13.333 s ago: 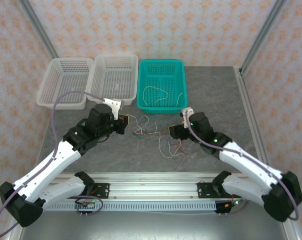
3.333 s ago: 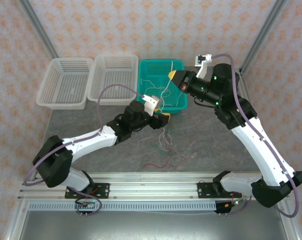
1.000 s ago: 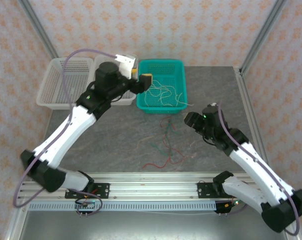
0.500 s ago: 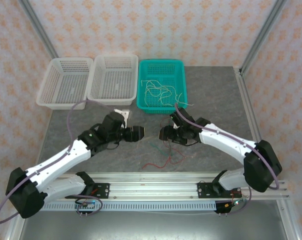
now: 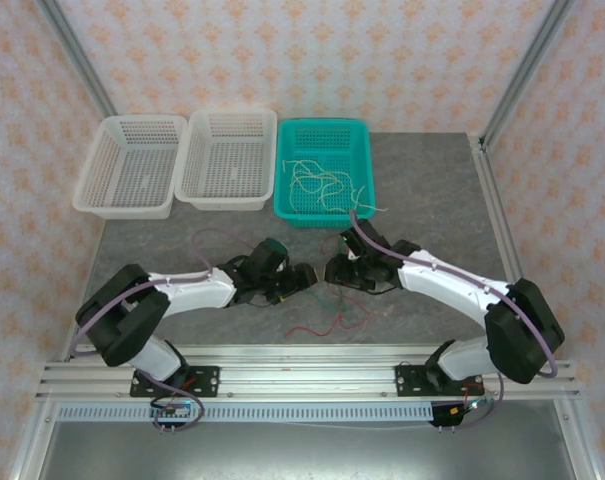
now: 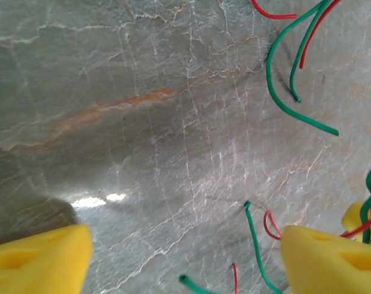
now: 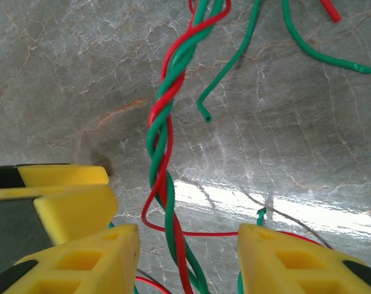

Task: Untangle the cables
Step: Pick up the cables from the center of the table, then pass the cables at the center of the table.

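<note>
Text, brands, numbers, signs: none can be read.
Small electronics board [image 5: 176, 408] below the near rail: any marking is too small to tell.
Wallpaper [image 5: 312, 50]: a repeating ornament, no letters.
</note>
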{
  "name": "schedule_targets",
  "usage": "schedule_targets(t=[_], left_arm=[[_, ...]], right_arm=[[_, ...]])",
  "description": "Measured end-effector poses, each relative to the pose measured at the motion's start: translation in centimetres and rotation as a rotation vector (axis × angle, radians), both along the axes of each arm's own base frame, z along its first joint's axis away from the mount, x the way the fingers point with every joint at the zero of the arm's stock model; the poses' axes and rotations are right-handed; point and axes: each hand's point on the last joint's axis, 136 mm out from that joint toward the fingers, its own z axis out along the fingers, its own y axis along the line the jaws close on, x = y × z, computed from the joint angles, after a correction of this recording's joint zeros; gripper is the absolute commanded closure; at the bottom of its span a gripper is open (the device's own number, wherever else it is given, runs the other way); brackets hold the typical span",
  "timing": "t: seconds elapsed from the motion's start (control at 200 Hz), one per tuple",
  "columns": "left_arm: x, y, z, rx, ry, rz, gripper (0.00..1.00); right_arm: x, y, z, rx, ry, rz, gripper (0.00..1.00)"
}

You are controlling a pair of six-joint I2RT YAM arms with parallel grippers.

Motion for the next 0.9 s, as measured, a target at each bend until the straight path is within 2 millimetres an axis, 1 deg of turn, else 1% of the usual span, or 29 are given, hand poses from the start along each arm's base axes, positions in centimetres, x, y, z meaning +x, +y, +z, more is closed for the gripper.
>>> schedule_targets(t=[0.1,0.185,0.19,0.195,0.245,0.345,0.405,0.435,0.465,0.52,0.601,0.646,0.696,0.736,0.756,0.806,0.901], left_arm=[[0.5,-0.8,0.2,-0.028,-0.001,-0.004,0.62],[0.6,-1.1,0.3,-0.046,0.006,0.005,0.86],[0.6,-1.1,0.3,-0.046,0.008,0.005,0.86],[0.6,-1.1,0.3,-0.046,0.006,0.003,0.89],[0.7,-1.2,0.4,-0.048,0.004,0.004,1.0],[0.9,-1.3,1.0,-0.049,-0.016,-0.008,1.0],[1.1,-1.5,2.2,-0.044,-0.046,-0.029,1.0],[1.4,-1.6,3.1,-0.043,-0.073,-0.044,1.0],[1.7,-1.8,4.3,-0.039,-0.105,-0.061,1.0],[2.4,-2.1,7.1,-0.035,-0.183,-0.097,1.0],[3.4,-2.4,11.4,-0.015,-0.309,-0.146,1.0],[3.8,-2.5,13.6,-0.002,-0.377,-0.171,1.0],[4.1,-2.5,15.5,0.011,-0.439,-0.201,1.0],[4.1,-2.4,16.2,0.023,-0.469,-0.216,1.0],[4.2,-2.4,16.5,0.03,-0.481,-0.223,1.0],[4.2,-2.3,16.5,0.046,-0.496,-0.239,1.0],[4.0,-2.0,15.4,0.084,-0.48,-0.266,1.0]], right_arm=[[0.0,-0.4,0.1,-0.002,-0.013,-0.016,0.59],[0.3,-0.7,0.1,-0.013,-0.027,-0.042,0.68],[0.3,-0.7,0.1,-0.014,-0.027,-0.045,0.69],[0.4,-0.7,0.1,-0.013,-0.027,-0.048,0.69],[0.6,-1.1,0.0,-0.026,-0.033,-0.069,0.72],[0.8,-1.6,-0.4,-0.046,-0.039,-0.104,0.77],[0.9,-2.0,-0.7,-0.061,-0.042,-0.124,0.77],[1.0,-2.2,-0.8,-0.069,-0.044,-0.134,0.76],[1.0,-2.4,-1.0,-0.078,-0.044,-0.147,0.71],[1.0,-2.8,-1.3,-0.092,-0.045,-0.166,0.62],[1.1,-3.2,-1.3,-0.112,-0.061,-0.158,0.54],[1.3,-3.3,-0.9,-0.114,-0.083,-0.151,0.5],[1.4,-3.5,0.2,-0.111,-0.123,-0.14,0.44],[1.6,-3.8,1.5,-0.11,-0.173,-0.125,0.4],[1.8,-4.0,2.5,-0.102,-0.208,-0.126,0.39],[2.1,-4.5,4.6,-0.093,-0.293,-0.117,0.38],[2.3,-5.5,9.7,-0.055,-0.492,-0.088,0.42]])
